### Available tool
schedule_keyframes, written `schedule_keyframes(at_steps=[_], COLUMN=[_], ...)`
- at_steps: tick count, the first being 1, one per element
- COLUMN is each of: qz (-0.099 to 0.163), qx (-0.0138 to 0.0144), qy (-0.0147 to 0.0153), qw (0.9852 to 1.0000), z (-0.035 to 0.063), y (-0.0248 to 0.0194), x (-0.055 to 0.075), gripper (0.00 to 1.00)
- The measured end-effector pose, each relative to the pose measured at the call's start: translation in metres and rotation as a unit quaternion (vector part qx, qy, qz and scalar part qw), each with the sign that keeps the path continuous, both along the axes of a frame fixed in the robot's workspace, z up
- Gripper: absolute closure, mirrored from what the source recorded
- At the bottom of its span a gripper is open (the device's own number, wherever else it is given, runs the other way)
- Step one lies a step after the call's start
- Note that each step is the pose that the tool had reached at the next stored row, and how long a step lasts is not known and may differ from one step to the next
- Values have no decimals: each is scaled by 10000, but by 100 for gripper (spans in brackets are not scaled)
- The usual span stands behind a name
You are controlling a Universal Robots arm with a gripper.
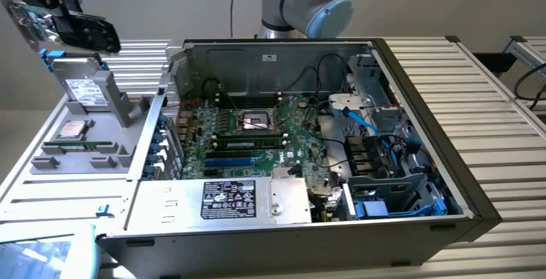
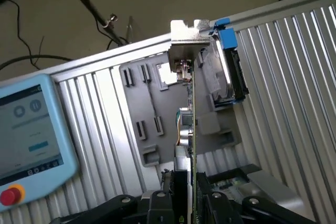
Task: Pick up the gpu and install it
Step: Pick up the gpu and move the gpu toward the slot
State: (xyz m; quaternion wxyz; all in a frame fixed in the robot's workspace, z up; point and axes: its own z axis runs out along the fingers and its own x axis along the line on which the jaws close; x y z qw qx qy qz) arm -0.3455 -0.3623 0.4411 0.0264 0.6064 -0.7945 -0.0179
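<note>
**Exterior view.** The gripper (image 1: 60, 4) is clamped on the gpu (image 1: 38, 18) and holds it in the air above the far end of the grey parts tray (image 1: 51, 157). A hard drive (image 1: 85, 90) stands upright in that tray. The open computer case (image 1: 256, 61) lies beside the tray, toward the exterior view's right, with its motherboard (image 1: 247, 138) and blue slot (image 1: 230, 162) exposed and unoccupied. Judged from this, the pick is done and the install is not: the card is clear of the tray and well apart from the slot. Seating it would call for lining the card's contact edge up with the slot and turning its bracket toward the case's rear wall.

**Wrist view.** The gripper (image 2: 191, 203) has a finger on either face of the gpu (image 2: 192, 129), which is seen edge-on as a thin green line. The silver end bracket (image 2: 186, 32) points away from the jaws, over the tray (image 2: 136, 108). This view confirms the grasp, which the exterior view leaves partly masked. It also shows a teach pendant (image 2: 26, 129) lying just beside the tray. The exterior view alone shows the slot.
</note>
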Motion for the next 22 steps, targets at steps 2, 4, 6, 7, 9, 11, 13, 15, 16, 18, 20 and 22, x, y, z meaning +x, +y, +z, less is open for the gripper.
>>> schedule_keyframes(at_steps=[2,4,6,7,9,11,13,15,16,18,20,22], qz=[159,302,442,509,640,754,850,937,980,1055,1123,1179], qx=[0,0,0,0,0,0,0,-2,-2,-3,-4,-6], qy=[1,3,4,4,5,6,6,6,6,6,6,7], qw=[9999,9995,9990,9987,9980,9972,9964,9956,9952,9944,9937,9930], z=[0,-1,-2,-3,-3,-3,-4,-3,-4,-4,-5,-6], y=[0,0,0,0,0,0,0,0,0,0,0,0], x=[0,0,0,0,0,0,0,0,0,1,1,2], gripper=[72,72,72,72,72,72,72,72,72,72,72,72])
